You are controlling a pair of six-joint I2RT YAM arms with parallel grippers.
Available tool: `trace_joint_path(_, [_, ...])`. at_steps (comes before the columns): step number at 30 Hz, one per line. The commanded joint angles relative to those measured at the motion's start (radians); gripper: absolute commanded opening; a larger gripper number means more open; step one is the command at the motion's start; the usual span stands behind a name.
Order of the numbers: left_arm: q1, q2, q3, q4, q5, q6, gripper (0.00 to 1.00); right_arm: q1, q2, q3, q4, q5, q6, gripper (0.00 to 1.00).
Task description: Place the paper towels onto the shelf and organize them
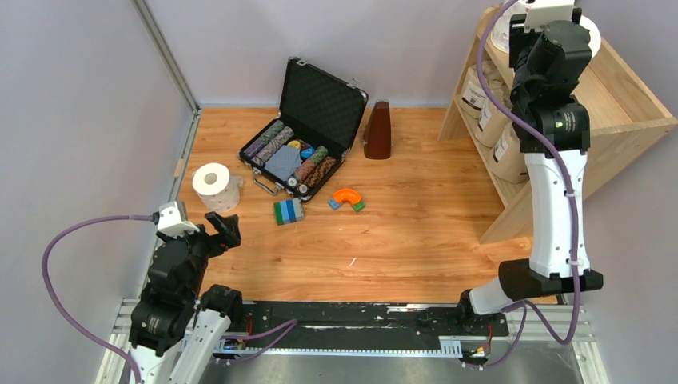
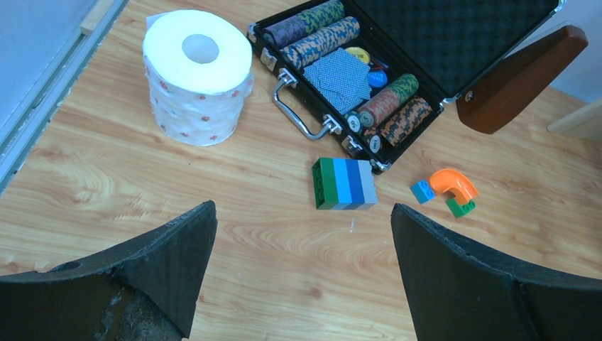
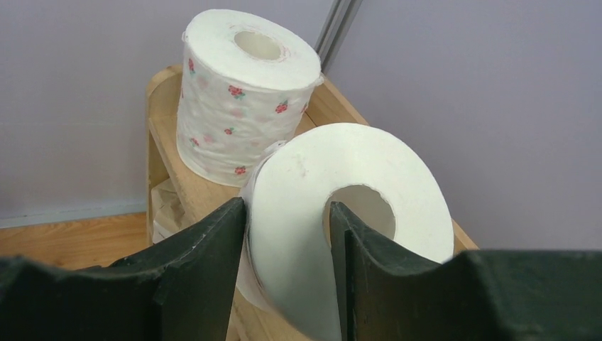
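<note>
One white red-dotted paper towel roll (image 1: 214, 184) stands on the table at the left, also in the left wrist view (image 2: 199, 74). My left gripper (image 2: 302, 234) is open and empty, hovering near and in front of it. My right gripper (image 3: 287, 209) is shut on a white roll (image 3: 355, 177) over the top of the wooden shelf (image 1: 632, 96). One finger is in the core, the other is on the outside, and the roll is tilted. Another dotted roll (image 3: 241, 92) stands upright behind it on the shelf top. Three tan wrapped rolls (image 1: 492, 120) sit on the inner shelf.
An open black poker chip case (image 1: 300, 144) lies at the table's back middle, with a dark brown metronome (image 1: 377, 132) to its right. A green-blue block (image 1: 289, 211) and an orange piece with small bricks (image 1: 347, 198) lie in front of the case. A wall borders the left.
</note>
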Motion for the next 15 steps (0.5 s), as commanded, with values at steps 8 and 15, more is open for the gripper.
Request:
trace_joint_path(8, [0.005,-0.009,-0.003,0.036,0.009,0.022,1.0,-0.055,0.139,0.148,0.096,-0.08,-0.005,0.68])
trace_joint_path(15, [0.005,-0.016,-0.007,0.039,0.01,0.026,1.0,-0.056,0.101,0.167,0.207,-0.114,-0.013,0.93])
